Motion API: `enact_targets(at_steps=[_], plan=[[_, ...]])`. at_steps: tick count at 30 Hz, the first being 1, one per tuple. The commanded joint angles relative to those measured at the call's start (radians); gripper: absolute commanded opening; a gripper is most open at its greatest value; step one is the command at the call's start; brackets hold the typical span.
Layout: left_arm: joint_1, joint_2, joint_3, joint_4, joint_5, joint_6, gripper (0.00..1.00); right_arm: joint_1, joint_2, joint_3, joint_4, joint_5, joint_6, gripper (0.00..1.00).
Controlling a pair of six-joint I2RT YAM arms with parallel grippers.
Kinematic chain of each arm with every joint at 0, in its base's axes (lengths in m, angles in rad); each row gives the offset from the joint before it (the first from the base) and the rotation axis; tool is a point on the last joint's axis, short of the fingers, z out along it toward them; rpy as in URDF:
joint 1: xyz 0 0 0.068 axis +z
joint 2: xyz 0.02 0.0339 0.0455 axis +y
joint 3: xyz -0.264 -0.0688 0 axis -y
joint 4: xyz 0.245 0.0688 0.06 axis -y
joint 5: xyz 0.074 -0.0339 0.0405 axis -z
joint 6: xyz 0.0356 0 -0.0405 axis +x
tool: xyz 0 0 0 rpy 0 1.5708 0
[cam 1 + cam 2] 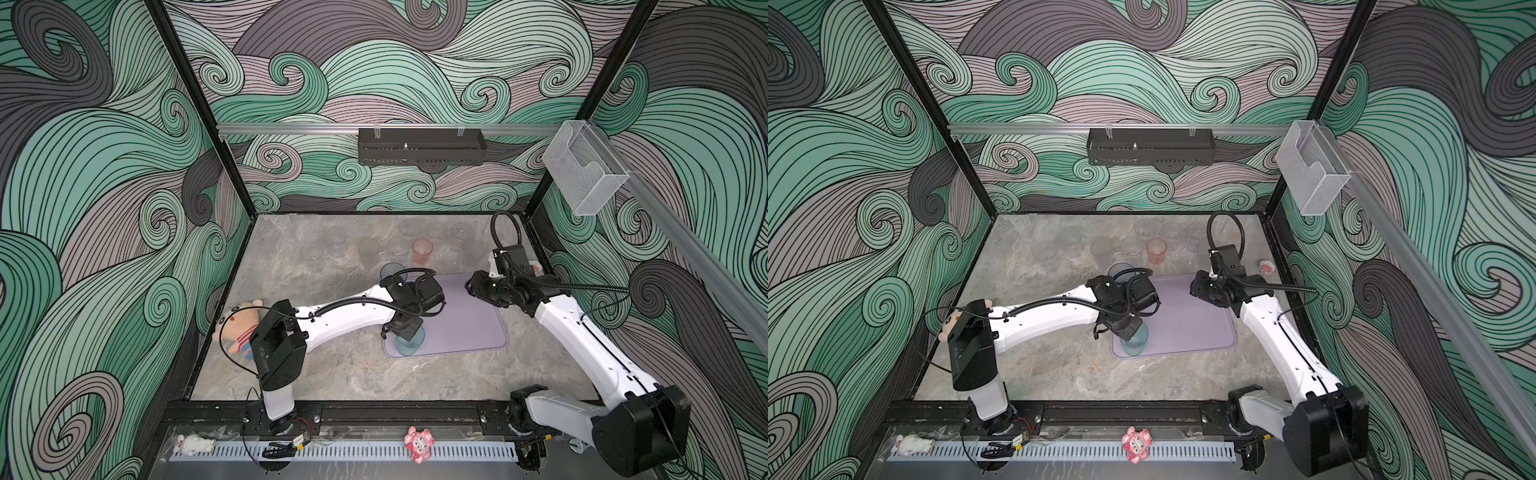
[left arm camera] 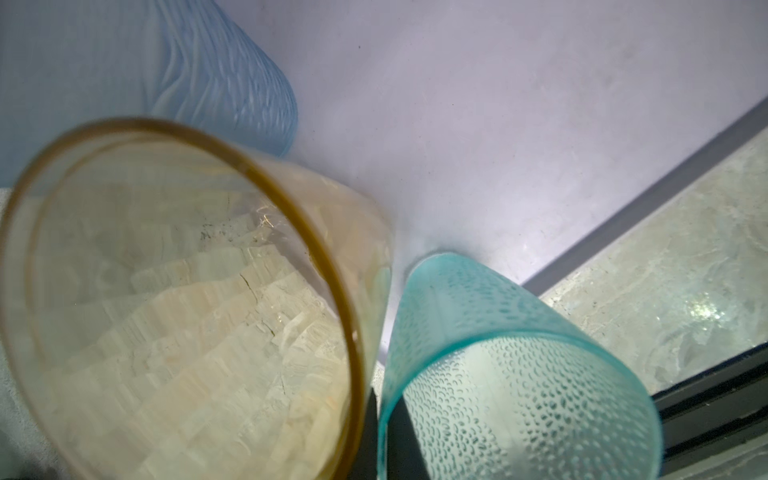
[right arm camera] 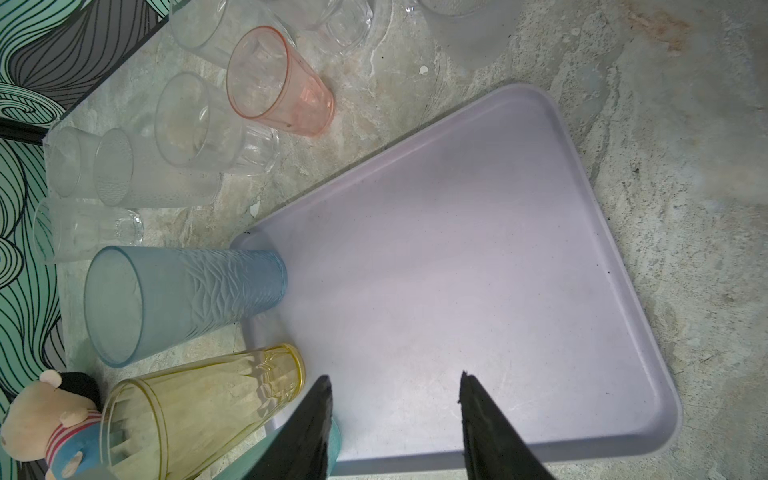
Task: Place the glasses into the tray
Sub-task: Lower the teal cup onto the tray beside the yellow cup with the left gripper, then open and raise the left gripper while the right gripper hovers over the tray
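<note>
Amber glass (image 2: 178, 299) blurry, edge-cropped, L cam.

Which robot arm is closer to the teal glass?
Left. The left gripper is right at the teal glass on the tray's near corner; the right gripper hangs by the tray's far side.

Light: soft, even, moderately bright in both top views.
Shadows: faint, diffuse on the grey marbled table (image 1: 332, 374).
Glare: speckled highlight on the table, left wrist view.
Blur: tall amber translucent tumbler (image 2: 187, 311) and tall blue ribbed tumbler (image 2: 208, 83) soft, close-up.
Distortion: wide-angle stretching in the wrist views.
</note>
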Motion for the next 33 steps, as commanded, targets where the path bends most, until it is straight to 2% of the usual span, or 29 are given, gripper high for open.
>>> enact_targets(at_steps=[1, 8, 14, 24, 29, 33], plan=[[-0.005, 0.026, 0.021, -0.071, 0.011, 0.010, 0.00, 0.006, 0.008, -0.015, 0.017, -0.008, 0.006, 0.50], [-0.005, 0.022, 0.100, -0.075, 0.010, 0.004, 0.11, 0.010, 0.050, -0.029, 0.036, -0.027, -0.003, 0.50], [-0.007, 0.009, 0.143, -0.077, 0.018, 0.015, 0.15, 0.018, 0.071, -0.030, 0.041, -0.039, -0.010, 0.50], [-0.008, -0.078, 0.168, -0.054, 0.057, 0.021, 0.17, 0.121, 0.073, -0.051, 0.003, -0.033, -0.004, 0.50], [-0.004, -0.206, 0.077, 0.011, 0.015, 0.026, 0.16, 0.231, 0.064, -0.093, -0.006, -0.022, 0.041, 0.50], [0.035, -0.386, -0.121, 0.141, -0.078, 0.016, 0.16, 0.321, 0.063, -0.145, 0.031, -0.020, 0.094, 0.50]])
